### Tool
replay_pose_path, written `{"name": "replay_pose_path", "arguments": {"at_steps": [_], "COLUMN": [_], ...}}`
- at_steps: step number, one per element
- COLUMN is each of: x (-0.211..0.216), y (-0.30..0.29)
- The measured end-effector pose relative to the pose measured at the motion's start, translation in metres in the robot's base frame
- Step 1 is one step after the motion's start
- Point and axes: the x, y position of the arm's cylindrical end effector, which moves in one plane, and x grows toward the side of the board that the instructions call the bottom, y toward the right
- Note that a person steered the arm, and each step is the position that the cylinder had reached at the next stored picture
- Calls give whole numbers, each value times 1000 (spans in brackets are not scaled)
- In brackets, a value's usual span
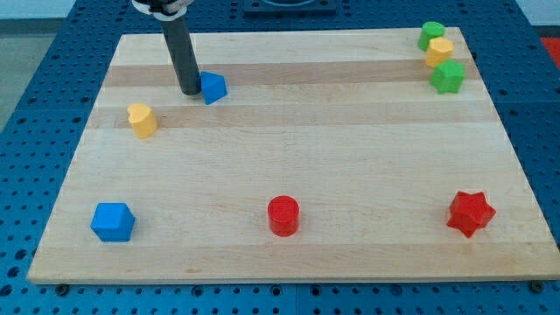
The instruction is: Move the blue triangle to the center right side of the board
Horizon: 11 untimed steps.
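Observation:
The blue triangle [213,87] lies on the wooden board [289,140] in the upper left part of the view. My tip [190,91] stands just to the left of the blue triangle, touching or almost touching its left side. The dark rod rises from there to the view's top edge.
A yellow block [142,120] lies lower left of my tip. A blue cube [112,221] is at the bottom left, a red cylinder [283,215] at the bottom middle, a red star [471,213] at the bottom right. Green [430,35], yellow [439,52] and green [448,77] blocks cluster at the top right.

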Motion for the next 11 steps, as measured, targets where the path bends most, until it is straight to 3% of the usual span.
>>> {"name": "replay_pose_path", "arguments": {"at_steps": [2,5,7,9,11], "x": [-6,-2,28,65,71], "y": [25,124,177,177,216]}}
